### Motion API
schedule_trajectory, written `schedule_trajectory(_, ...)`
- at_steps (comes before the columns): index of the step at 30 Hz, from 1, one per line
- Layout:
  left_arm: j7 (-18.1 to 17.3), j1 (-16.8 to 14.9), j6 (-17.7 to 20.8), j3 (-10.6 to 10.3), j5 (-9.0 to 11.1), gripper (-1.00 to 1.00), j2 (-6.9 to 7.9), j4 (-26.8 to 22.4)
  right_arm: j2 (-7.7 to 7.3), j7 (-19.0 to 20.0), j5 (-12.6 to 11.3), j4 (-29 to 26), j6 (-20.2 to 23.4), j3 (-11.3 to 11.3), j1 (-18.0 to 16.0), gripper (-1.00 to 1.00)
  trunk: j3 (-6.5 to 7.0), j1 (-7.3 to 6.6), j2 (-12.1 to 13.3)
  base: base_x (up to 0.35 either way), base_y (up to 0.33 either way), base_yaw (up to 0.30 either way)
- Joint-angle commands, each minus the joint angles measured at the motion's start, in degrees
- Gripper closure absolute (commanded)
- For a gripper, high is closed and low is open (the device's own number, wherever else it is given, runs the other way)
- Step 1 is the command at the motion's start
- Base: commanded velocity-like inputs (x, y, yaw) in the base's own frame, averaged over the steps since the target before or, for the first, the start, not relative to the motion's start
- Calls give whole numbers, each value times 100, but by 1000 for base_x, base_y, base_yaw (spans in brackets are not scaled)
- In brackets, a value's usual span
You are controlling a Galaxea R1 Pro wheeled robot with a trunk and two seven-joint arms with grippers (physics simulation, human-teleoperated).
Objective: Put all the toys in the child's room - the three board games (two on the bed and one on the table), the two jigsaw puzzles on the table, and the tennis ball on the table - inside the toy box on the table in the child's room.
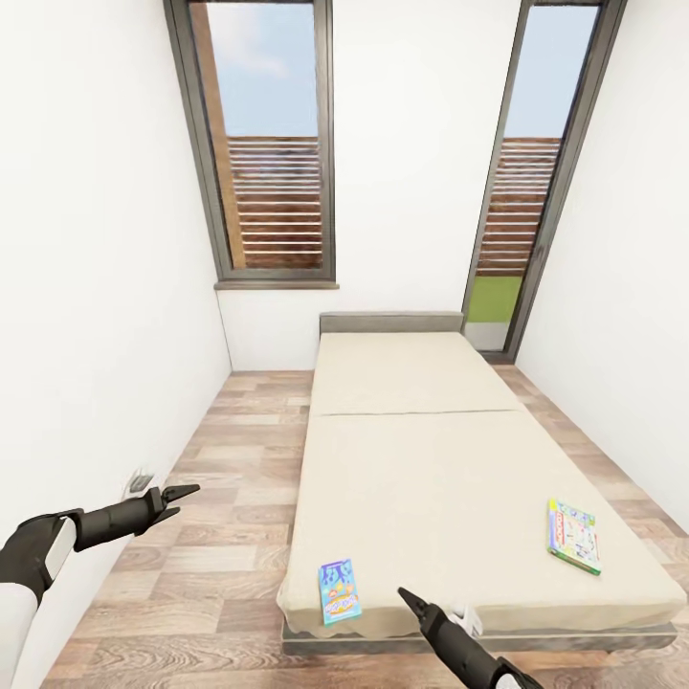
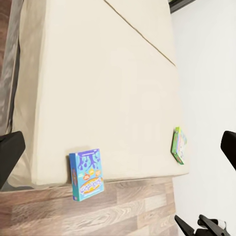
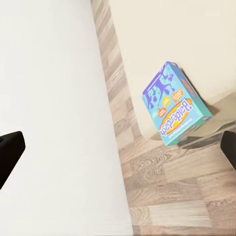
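Room: white walls, wood-plank floor [image 1: 220, 536], two tall dark-framed windows [image 1: 273, 144] behind the bed.
Bed: low, with a beige mattress [image 1: 431, 459] and a grey headboard [image 1: 390, 322] against the far wall; it ran lengthwise toward the robot.
Blue board game: the blue board game [image 1: 340, 591] lay flat at the near left corner of the mattress, its lower end reaching the mattress edge. It also showed in the left wrist view [image 2: 86, 174] and the right wrist view [image 3: 176, 104].
Pastel board game: the pastel board game with a green edge [image 1: 574, 536] lay flat near the right edge of the mattress, close to the foot and well apart from the blue one. It appeared at the mattress edge in the left wrist view [image 2: 179, 145].
Left end effector: the left end effector [image 1: 182, 496] hung over the floor to the left of the bed, near the wall, holding nothing; its fingers stood wide apart.
Right end effector: the right end effector [image 1: 411, 601] was over the foot of the mattress, just right of the blue board game, holding nothing. In the head view its fingers looked close together, but the right wrist view showed dark fingertips [image 3: 10, 152] at both edges, so I could not tell its opening.
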Motion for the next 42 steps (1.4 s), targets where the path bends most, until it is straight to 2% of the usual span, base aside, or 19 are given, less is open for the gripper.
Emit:
schedule_trajectory(1,-13,-6,52,16,8,-100,-1,1,13,15,-36,2,62,-31,-5,-100,-26,23,-47,-11,0,0)
schedule_trajectory(10,-12,-9,57,16,8,-100,-18,-2,54,-15,-42,9,118,-37,-13,-100,-187,221,-408,-4,0,0)
schedule_trajectory(16,-12,-10,61,16,8,-100,-26,-4,77,-453,-83,4,172,-45,-112,-100,-295,353,-648,0,0,0)
schedule_trajectory(19,-12,-11,88,16,8,-100,-27,-8,98,-891,-112,7,194,-58,-194,-100,-349,418,-769,0,0,0)
schedule_trajectory(24,-12,-11,109,16,8,-100,-28,-23,228,-1423,-134,9,180,-64,-236,-100,-439,528,-969,0,0,0)
schedule_trajectory(31,-12,-11,117,16,8,-100,-28,-33,383,-1870,-153,19,150,-89,-251,-100,-564,682,-1250,0,0,0)
schedule_trajectory(34,-12,-8,118,16,8,-100,-28,-36,428,-2012,-248,20,171,-158,-253,-100,-618,748,-1370,0,0,0)
schedule_trajectory(42,-12,-8,119,16,8,-100,-28,-37,473,-2093,-492,21,217,-214,-254,-100,-762,924,-1691,0,0,0)
